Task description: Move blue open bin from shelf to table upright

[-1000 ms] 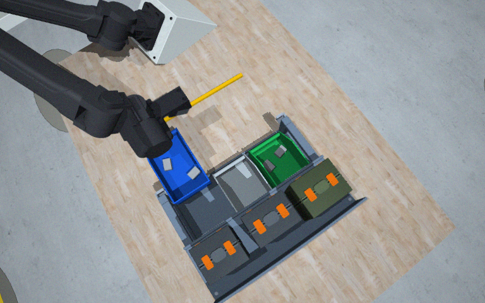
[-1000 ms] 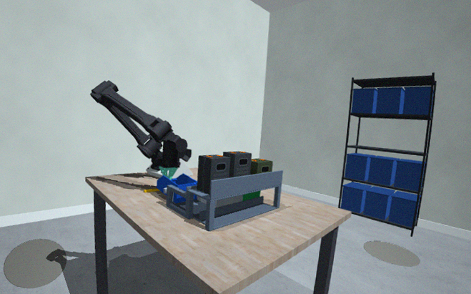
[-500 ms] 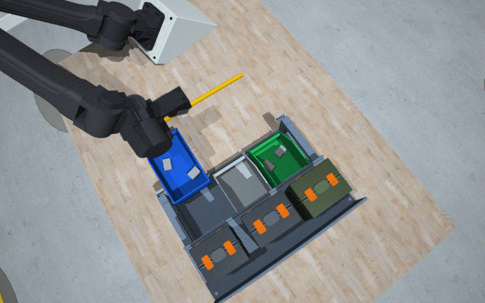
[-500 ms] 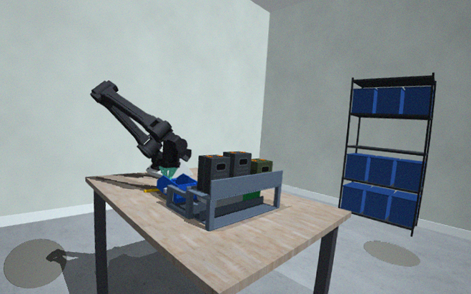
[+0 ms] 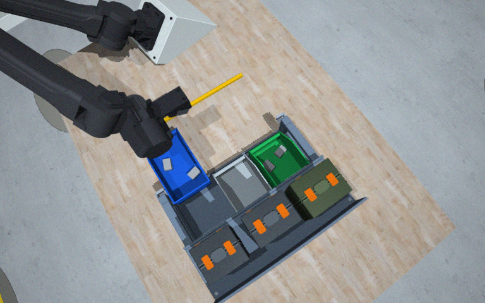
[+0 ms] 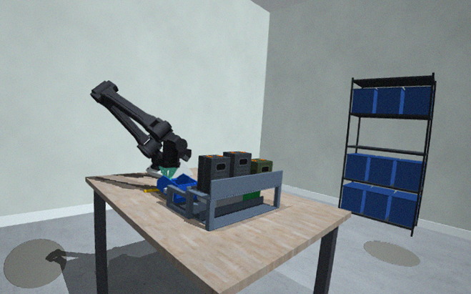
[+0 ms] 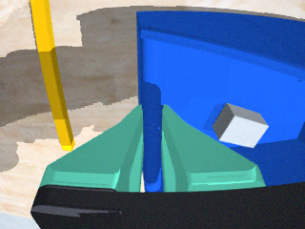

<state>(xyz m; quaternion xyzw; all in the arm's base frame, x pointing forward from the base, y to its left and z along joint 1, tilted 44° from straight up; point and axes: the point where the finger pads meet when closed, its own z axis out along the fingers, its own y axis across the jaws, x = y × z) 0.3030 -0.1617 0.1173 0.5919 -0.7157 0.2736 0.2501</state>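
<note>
The blue open bin (image 5: pixel 181 154) (image 6: pixel 188 181) (image 7: pixel 200 62) is mostly out in front of the grey shelf (image 5: pixel 173 218) (image 6: pixel 246 185); its far end overlaps the left bay's front edge in the top view. Its open side faces up. Whether it touches the shelf or table is hard to tell. Two light grey parts lie in it, one (image 5: pixel 167 164) nearer the arm and one (image 5: pixel 193 172) nearer the shelf; one part (image 7: pixel 244 128) shows in the wrist view. My gripper (image 6: pixel 167 176) (image 7: pixel 152 114) is shut on the bin's wall, with a green finger on each side. The arm hides the fingers in the top view.
A yellow bar (image 5: pixel 218 88) (image 7: pixel 45 52) lies on the table beside the bin. A grey bin (image 5: pixel 243 185) and a green bin (image 5: pixel 286 168) with parts sit in the shelf. Several cases, including an olive one (image 5: pixel 334 192), stand behind them. A pale wedge-shaped block (image 5: pixel 185 31) is near the arm.
</note>
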